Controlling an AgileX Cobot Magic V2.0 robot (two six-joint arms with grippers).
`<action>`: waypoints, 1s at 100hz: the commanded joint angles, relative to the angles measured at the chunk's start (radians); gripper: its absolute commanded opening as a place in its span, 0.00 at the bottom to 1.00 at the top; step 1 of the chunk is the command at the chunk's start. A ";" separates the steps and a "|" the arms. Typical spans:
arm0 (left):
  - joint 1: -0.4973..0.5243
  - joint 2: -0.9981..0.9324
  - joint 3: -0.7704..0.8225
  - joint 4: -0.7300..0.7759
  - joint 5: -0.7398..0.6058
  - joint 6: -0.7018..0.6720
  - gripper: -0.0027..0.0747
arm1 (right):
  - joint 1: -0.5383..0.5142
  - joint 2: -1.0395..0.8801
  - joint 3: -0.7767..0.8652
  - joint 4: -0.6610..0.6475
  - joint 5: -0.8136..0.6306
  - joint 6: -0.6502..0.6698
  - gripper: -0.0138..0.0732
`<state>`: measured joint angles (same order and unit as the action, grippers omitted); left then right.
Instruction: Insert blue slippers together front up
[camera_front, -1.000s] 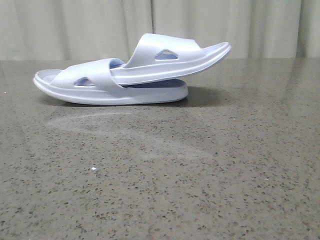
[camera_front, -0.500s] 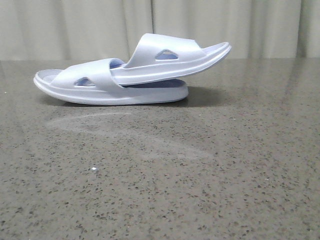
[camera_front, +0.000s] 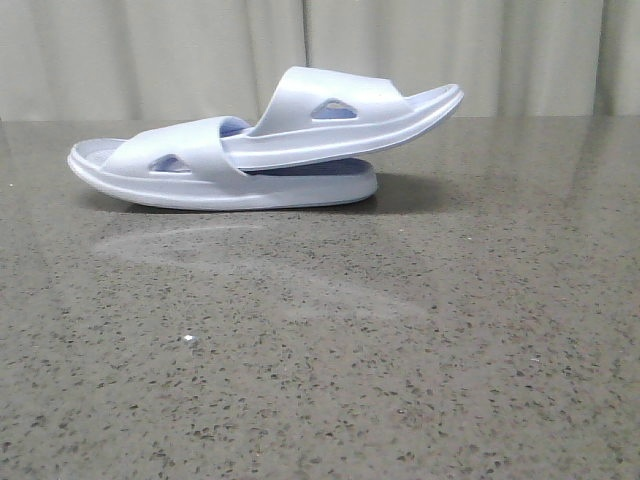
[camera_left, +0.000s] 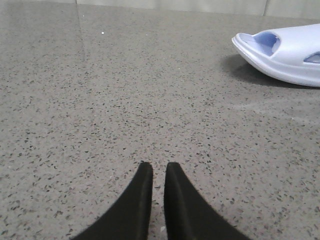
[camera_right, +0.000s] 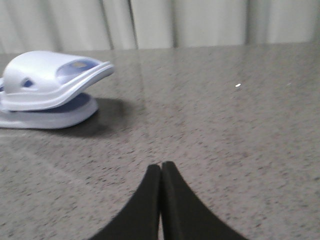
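Note:
The two blue slippers lie stacked at the far side of the table. The lower slipper (camera_front: 200, 175) rests flat. The upper slipper (camera_front: 340, 125) has one end pushed under the lower one's strap, and its other end rises to the right. The left wrist view shows only one end of the lower slipper (camera_left: 285, 55). In the right wrist view the upper slipper (camera_right: 45, 75) sits on the lower slipper (camera_right: 55, 115). My left gripper (camera_left: 158, 167) hovers over bare table, its fingers a narrow slit apart and holding nothing. My right gripper (camera_right: 161, 166) is shut and empty. Neither touches the slippers.
The speckled grey stone table (camera_front: 320, 350) stretches from the slippers to the near edge. A pale curtain (camera_front: 150, 60) hangs behind the table's far edge. A tiny white speck (camera_front: 187, 339) lies on the surface at the front left.

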<state>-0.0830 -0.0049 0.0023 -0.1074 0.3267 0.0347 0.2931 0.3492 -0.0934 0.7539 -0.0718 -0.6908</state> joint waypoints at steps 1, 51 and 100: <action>0.004 -0.028 0.010 -0.004 -0.062 -0.008 0.05 | -0.035 0.007 0.014 -0.309 -0.165 0.267 0.07; 0.004 -0.028 0.010 -0.004 -0.062 -0.008 0.05 | -0.335 -0.370 0.125 -0.636 0.151 0.456 0.07; 0.004 -0.028 0.010 -0.004 -0.062 -0.008 0.05 | -0.341 -0.371 0.125 -0.636 0.140 0.456 0.07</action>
<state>-0.0830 -0.0049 0.0023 -0.1074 0.3267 0.0347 -0.0408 -0.0091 0.0099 0.1263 0.1474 -0.2364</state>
